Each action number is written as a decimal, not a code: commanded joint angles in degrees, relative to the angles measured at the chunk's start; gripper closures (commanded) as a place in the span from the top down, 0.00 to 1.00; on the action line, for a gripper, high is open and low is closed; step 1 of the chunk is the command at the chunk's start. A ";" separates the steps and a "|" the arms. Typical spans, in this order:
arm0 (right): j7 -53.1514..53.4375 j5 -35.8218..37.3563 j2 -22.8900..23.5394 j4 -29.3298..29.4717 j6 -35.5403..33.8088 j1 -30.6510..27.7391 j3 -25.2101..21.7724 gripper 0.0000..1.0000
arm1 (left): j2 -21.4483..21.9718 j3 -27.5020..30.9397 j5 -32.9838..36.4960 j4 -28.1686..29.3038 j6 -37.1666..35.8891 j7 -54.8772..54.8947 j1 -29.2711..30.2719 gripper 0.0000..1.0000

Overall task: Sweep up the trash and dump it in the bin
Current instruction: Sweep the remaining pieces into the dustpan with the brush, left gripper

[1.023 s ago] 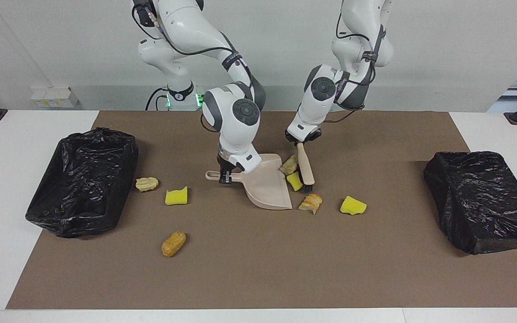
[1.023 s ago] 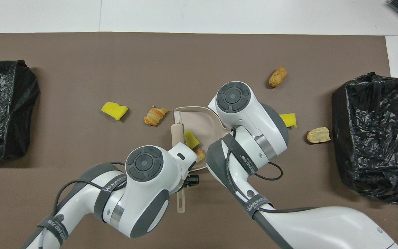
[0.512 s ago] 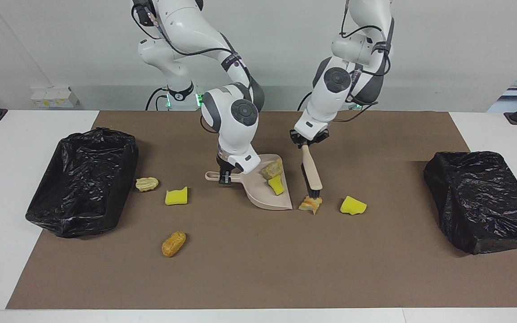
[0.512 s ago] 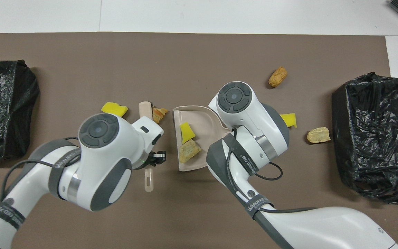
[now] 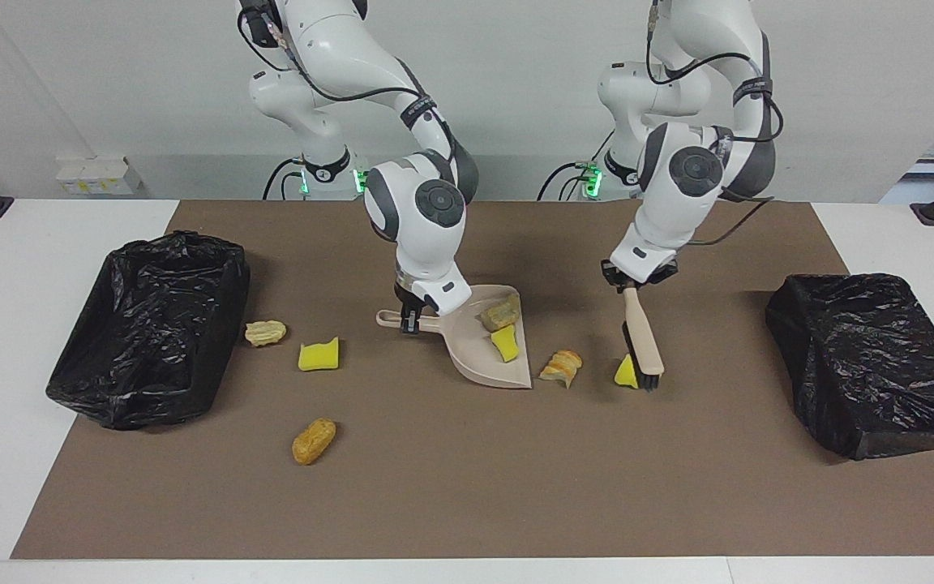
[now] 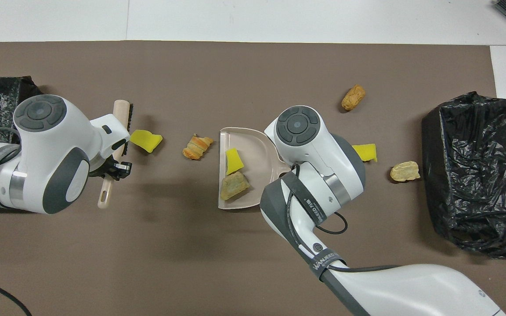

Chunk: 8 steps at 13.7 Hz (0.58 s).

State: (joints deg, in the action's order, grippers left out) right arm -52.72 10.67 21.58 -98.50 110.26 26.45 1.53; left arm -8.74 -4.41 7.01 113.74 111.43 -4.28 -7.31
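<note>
My right gripper (image 5: 410,315) is shut on the handle of the beige dustpan (image 5: 475,350), which rests on the brown mat. A tan lump (image 5: 501,311) and a yellow sponge chunk (image 5: 506,345) lie in the pan (image 6: 257,149). My left gripper (image 5: 636,280) is shut on the beige brush (image 5: 643,328), whose black bristles are held up off the mat beside another yellow chunk (image 5: 625,371) on the side toward the left arm's end. A crusty lump (image 5: 562,367) lies between that chunk and the pan's mouth. A yellow chunk (image 5: 319,354), a tan lump (image 5: 265,332) and a golden lump (image 5: 314,440) lie toward the right arm's end.
A black-bagged bin (image 5: 151,324) stands at the right arm's end of the mat, and a second one (image 5: 864,357) stands at the left arm's end. White table borders the mat.
My left arm has carried the brush away from the pan, past the crusty lump, to the yellow chunk toward its own end. The dustpan has shifted slightly and still holds two scraps.
</note>
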 commanded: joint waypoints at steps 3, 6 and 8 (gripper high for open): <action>2.10 -0.74 -1.19 -1.78 -1.28 0.45 0.13 0.00 | -3.65 -0.86 3.80 -1.77 -1.65 7.45 3.36 0.00; 2.19 -0.74 -1.19 -1.78 -1.28 0.45 0.13 0.00 | -3.92 -1.39 2.48 -0.45 -1.66 7.53 1.70 0.00; 2.62 -0.74 -1.28 -1.78 -1.19 0.45 0.13 0.00 | -4.71 -1.21 -3.12 -0.80 -1.57 7.27 -1.81 0.00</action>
State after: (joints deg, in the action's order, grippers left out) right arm -51.57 10.49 21.54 -98.61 109.61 26.86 1.51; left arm -13.04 -6.20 7.36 113.27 110.58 2.86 -5.73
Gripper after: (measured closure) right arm 0.678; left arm 0.740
